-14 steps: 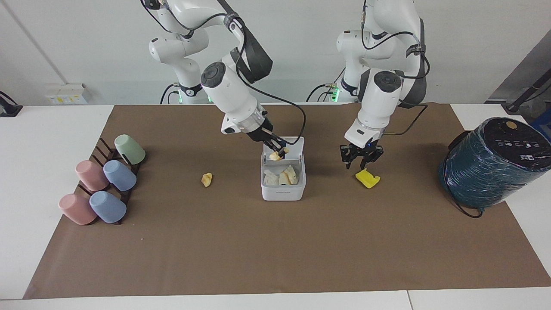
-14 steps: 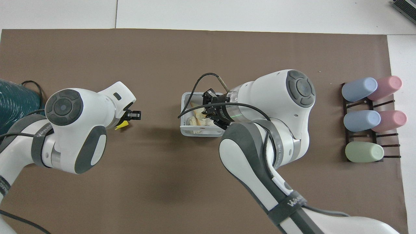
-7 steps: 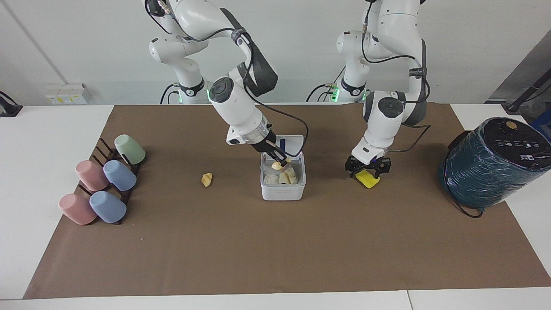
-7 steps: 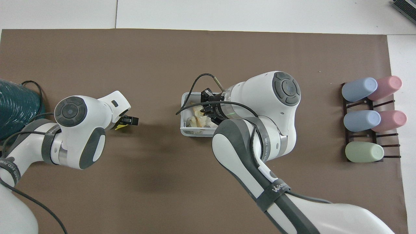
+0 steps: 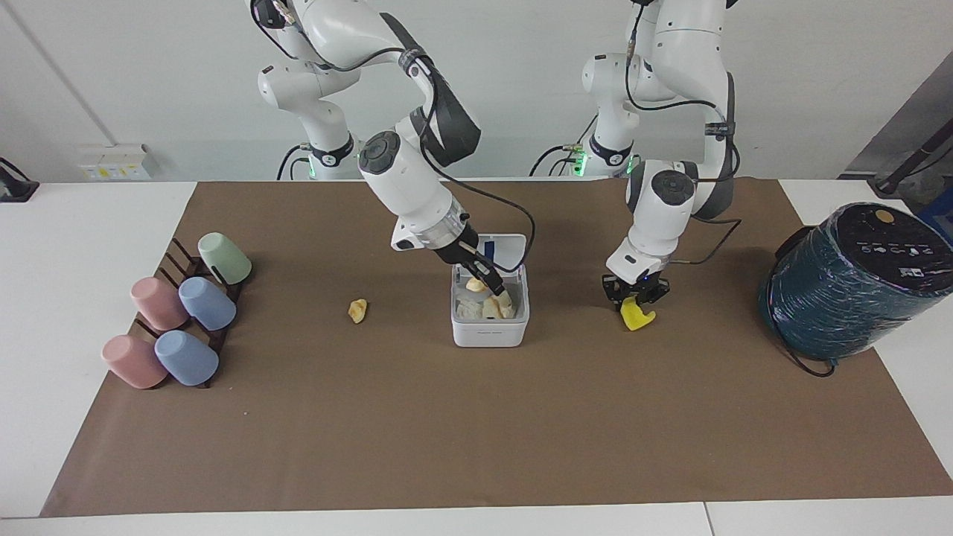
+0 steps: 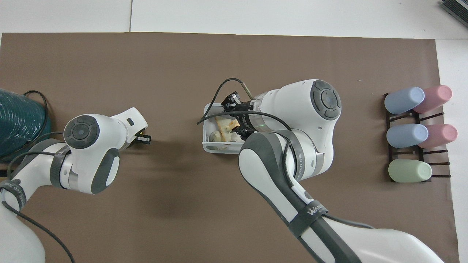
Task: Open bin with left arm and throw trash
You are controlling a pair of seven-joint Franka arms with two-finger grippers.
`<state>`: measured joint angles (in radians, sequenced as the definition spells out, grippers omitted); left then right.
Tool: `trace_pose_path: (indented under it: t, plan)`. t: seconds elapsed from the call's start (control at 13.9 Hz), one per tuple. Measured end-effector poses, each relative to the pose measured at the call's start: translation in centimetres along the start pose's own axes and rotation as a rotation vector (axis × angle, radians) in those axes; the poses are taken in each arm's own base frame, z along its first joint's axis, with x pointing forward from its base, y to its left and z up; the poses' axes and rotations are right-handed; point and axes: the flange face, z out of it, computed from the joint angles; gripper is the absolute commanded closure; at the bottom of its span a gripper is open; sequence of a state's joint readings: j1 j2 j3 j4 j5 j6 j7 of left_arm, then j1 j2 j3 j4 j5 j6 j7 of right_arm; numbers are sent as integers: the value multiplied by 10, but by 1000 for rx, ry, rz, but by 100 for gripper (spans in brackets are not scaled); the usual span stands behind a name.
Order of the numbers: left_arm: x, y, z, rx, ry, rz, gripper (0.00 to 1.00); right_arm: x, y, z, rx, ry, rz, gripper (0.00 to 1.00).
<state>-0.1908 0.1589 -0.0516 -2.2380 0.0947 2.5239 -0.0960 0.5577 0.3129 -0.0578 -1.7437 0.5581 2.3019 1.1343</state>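
**Facing view.** The bin (image 5: 490,333) stands mid-tabletop with its lid (image 5: 508,251) raised. The left gripper (image 5: 633,296) is beside the bin, toward the left arm's end of the tabletop, low over the mat. Its fingers are closing on the top edge of the yellow piece (image 5: 638,317), which is at a slant below them (whether its lower tip touches the mat cannot be told). The left forearm stands steep, wrist pointing down. The coming carry turns on one relation: the bin mouth lies sideways from this piece, toward the right arm's end, and the right gripper (image 5: 493,287) is above that mouth, over the scraps, a tan scrap (image 5: 476,284) just beside it. The right gripper is parted and still opening. One tan lump (image 5: 358,310) lies on the mat beside the bin, toward the right arm's end (judged the right arm's pick).

**Overhead view.** The left gripper (image 6: 144,138) shows only its tip past the wrist, and the yellow piece is hidden. The right gripper (image 6: 237,123) slants over the bin (image 6: 205,147).
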Motion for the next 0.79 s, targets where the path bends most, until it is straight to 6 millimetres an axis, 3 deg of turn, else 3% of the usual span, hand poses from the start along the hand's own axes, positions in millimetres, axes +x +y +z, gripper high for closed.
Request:
trace_pose_path:
  t: [0.22, 0.43, 0.65, 0.79]
  plan:
    - [24, 5, -36, -3, 80, 6, 100, 0, 0, 0, 1, 0, -3, 0]
    - [47, 23, -75, -6, 114, 34, 100, 0, -1, -1, 2, 0, -4, 0]
    - [66, 57, -119, -14, 131, 40, 100, -1, -3, -3, 9, 1, -8, 0]
    - [70, 87, -137, -31, 156, 29, 100, -1, -7, -12, 14, 14, -34, 0]
